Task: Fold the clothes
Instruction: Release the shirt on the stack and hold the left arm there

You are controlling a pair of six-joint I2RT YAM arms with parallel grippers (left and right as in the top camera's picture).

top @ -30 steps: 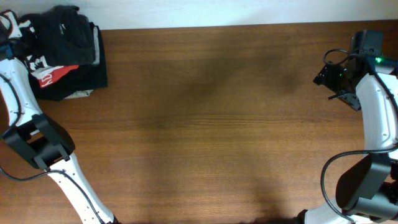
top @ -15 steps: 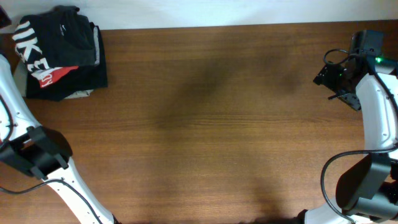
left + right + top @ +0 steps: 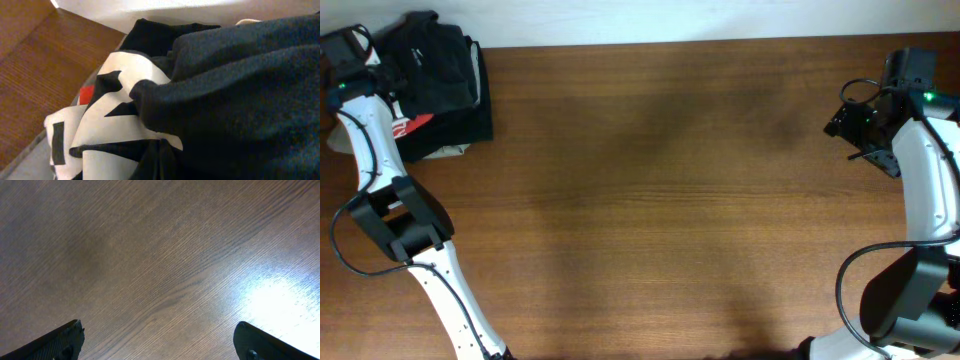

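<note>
Lying heaped just beside the left gripper (image 3: 368,62): dark clothes (image 3: 442,72)

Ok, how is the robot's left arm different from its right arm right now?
The left arm reaches to the pile of clothes at the table's far corner; the right arm hangs over bare table. The left end effector is up against the fabric, its fingers unseen; the right end effector is open, holding nothing. Both arms are white with black joints.
</note>
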